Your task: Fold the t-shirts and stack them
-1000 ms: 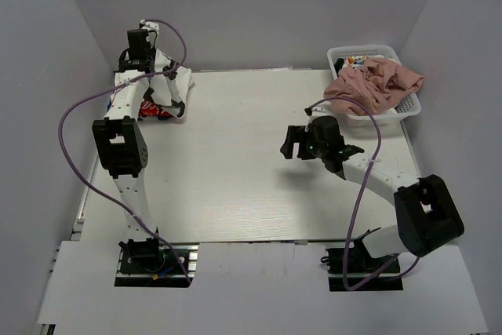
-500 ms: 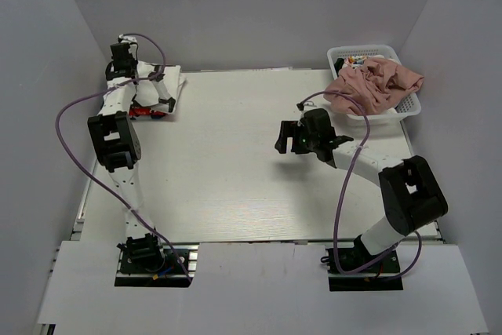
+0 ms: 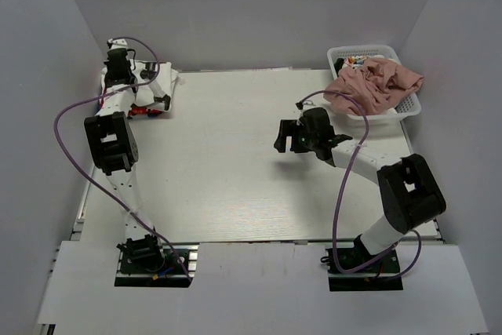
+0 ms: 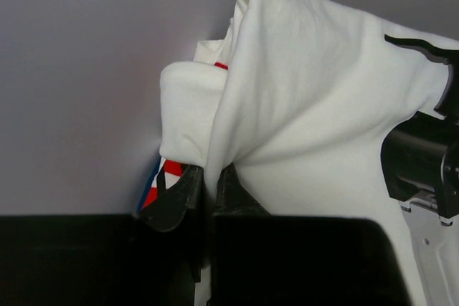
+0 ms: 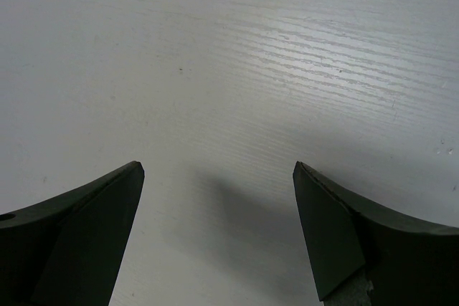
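soft white cloth t-shirt sits bunched on top of a red-patterned one at the far-left corner of the white wood-grain counter (image 5: pixel 287 48). left gripper (image 4: pixel 209 177) jaws pinch a fold. likely light and limp, will sag; better held at hem or shoulders. right gripper (image 5: pixel 219 170) jaws spread, holding nothing.

No word, label, brand or number can be read in any view. The t-shirt with red print (image 4: pixel 166 171) under the white one shows only scraps of red and blue in the left wrist view, too little to make out letters. From above, that print is a small red blur. Some coloured specks at the back of the basket (image 3: pixel 408 107) are too small to read.
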